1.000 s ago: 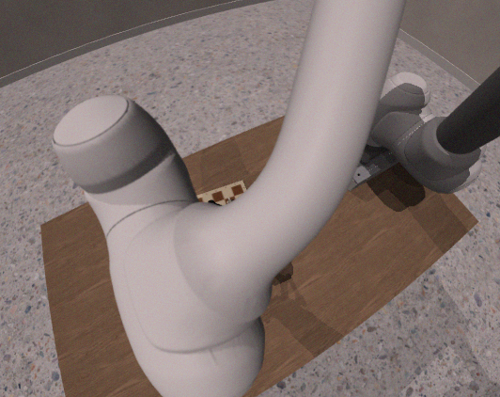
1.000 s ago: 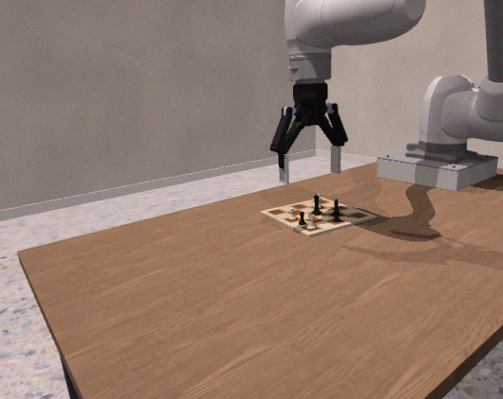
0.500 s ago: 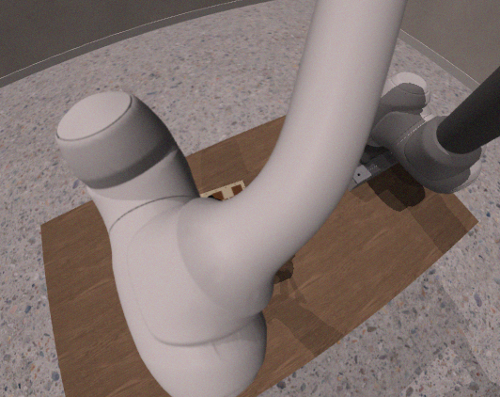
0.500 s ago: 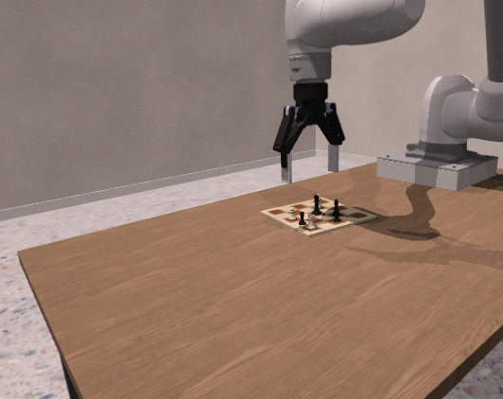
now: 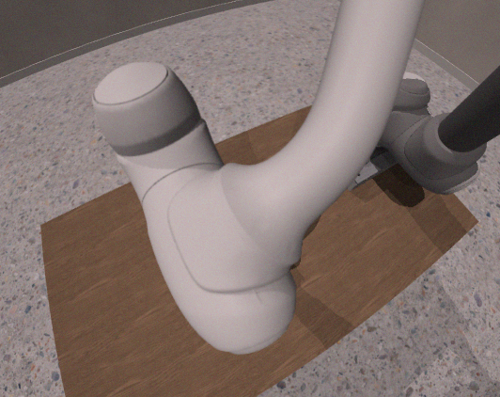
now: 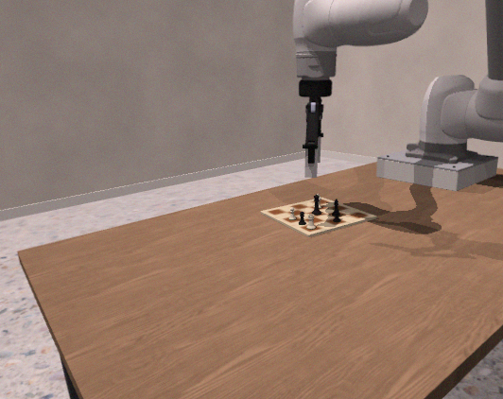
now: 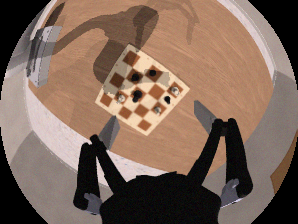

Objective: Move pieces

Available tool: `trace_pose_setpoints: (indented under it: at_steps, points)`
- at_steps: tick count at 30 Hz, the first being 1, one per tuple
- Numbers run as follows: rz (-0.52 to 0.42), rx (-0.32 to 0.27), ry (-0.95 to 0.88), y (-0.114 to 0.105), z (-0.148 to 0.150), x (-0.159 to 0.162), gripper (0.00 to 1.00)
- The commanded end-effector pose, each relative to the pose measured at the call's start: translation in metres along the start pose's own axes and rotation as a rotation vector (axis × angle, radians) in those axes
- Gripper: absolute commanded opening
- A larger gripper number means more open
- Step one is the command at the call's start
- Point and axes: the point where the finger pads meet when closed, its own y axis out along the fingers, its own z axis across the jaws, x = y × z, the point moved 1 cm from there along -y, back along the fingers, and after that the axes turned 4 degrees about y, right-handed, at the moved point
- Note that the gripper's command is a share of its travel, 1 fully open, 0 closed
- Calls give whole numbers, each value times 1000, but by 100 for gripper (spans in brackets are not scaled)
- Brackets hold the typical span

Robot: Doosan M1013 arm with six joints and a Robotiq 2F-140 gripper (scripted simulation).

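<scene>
A small chessboard (image 6: 318, 216) lies on the wooden table; it also shows in the wrist view (image 7: 141, 92). On it stand a tall black piece (image 6: 317, 204), a second tall black piece (image 6: 336, 210), a small black pawn (image 6: 302, 218) and three white pieces (image 6: 311, 221) (image 6: 292, 214). My gripper (image 6: 311, 167) hangs high above the board's far side, clear of every piece. In the wrist view its fingers stand wide apart with nothing between them. In the top view the arm hides the board.
The arm's grey base block (image 6: 437, 169) stands on the table behind and to the right of the board. The arm's shadow falls across the table right of the board. The table's left edge and the floor lie beyond.
</scene>
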Motion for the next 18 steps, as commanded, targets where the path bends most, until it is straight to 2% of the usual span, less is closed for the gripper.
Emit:
trace_pose_setpoints:
  at_steps: [1, 7, 13, 15, 16, 18]
  points:
    - [12, 18, -278, -2, -17, 0, 100]
    - [-1, 12, -605, -3, -40, -1, 100]
    - [-7, 12, -934, -4, -50, -2, 100]
    - [-7, 12, -934, -4, -50, -2, 100]
    - [-3, 20, -1094, -4, -51, -2, 100]
    - [1, 27, -1172, -4, -51, -2, 100]
